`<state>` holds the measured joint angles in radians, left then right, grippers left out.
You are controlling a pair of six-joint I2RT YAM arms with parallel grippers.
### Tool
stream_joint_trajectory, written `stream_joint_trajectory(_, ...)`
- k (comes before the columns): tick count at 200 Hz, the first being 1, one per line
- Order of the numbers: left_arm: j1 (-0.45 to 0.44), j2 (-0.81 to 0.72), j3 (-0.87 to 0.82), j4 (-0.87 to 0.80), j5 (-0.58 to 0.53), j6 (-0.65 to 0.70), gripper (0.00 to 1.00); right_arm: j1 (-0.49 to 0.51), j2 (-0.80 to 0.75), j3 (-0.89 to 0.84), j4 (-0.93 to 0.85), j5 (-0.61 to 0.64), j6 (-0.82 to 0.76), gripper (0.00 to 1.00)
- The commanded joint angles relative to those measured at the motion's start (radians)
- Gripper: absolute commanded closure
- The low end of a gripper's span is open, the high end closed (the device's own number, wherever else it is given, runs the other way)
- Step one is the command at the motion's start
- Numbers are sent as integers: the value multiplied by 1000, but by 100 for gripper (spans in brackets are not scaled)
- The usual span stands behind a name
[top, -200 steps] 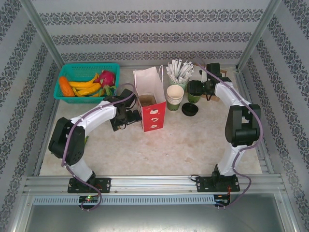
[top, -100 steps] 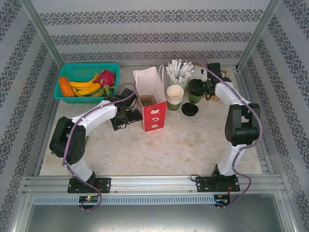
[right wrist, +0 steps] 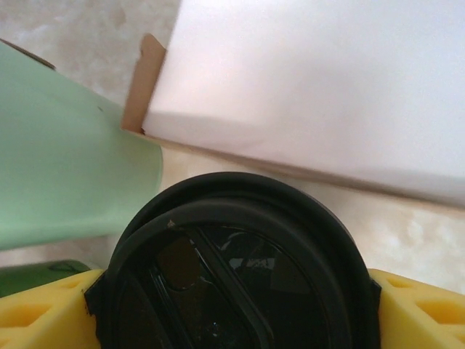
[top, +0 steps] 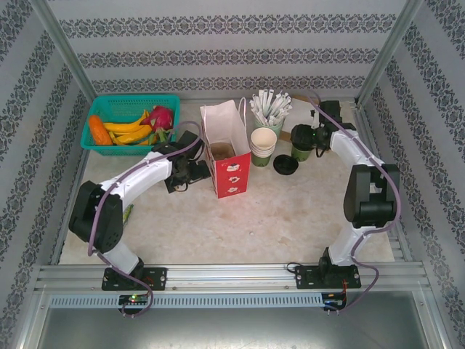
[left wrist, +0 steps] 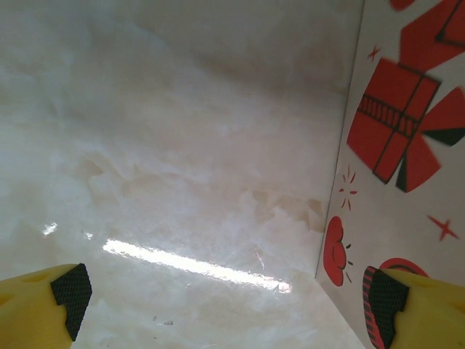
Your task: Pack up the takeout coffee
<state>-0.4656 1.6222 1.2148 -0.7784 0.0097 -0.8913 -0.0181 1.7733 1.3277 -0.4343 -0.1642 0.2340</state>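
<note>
The takeout coffee (top: 300, 135), a green-sided paper cup under a black lid, stands at the back right of the table with my right gripper (top: 305, 143) shut on it. In the right wrist view its black lid (right wrist: 232, 276) sits between my yellow fingers (right wrist: 43, 316), which press on both sides. The red and white gift bag (top: 227, 149) stands open at the table's middle back. My left gripper (top: 190, 171) is low beside the bag's left side, open with nothing in it (left wrist: 229, 305). The bag's printed side (left wrist: 407, 145) is close to its right finger.
A stack of lidless paper cups (top: 263, 145) and a loose black lid (top: 285, 165) lie between bag and coffee. A pale green cup of wrapped sticks (top: 270, 110) stands behind them and shows in the wrist view (right wrist: 58, 182). A teal fruit basket (top: 131, 120) sits back left.
My right gripper has moved the coffee slightly right and toward the front, away from the stick cup. The left arm has shifted a little beside the bag.
</note>
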Motion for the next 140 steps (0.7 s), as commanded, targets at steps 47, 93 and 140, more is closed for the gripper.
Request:
stream_joint_trajectory(47, -2, -157, -49, 64, -194, -1, 0, -17, -213, -216, -74, 74, 36, 19)
stream_joint_trajectory(93, 10, -244, -70, 60, -280, -6, 0, -17, -349, -330, -143, 34, 73, 18)
stream_joint_trajectory(140, 19, -307, -62, 76, -340, -13, 0, 8, -466, -427, -181, -68, 116, 19)
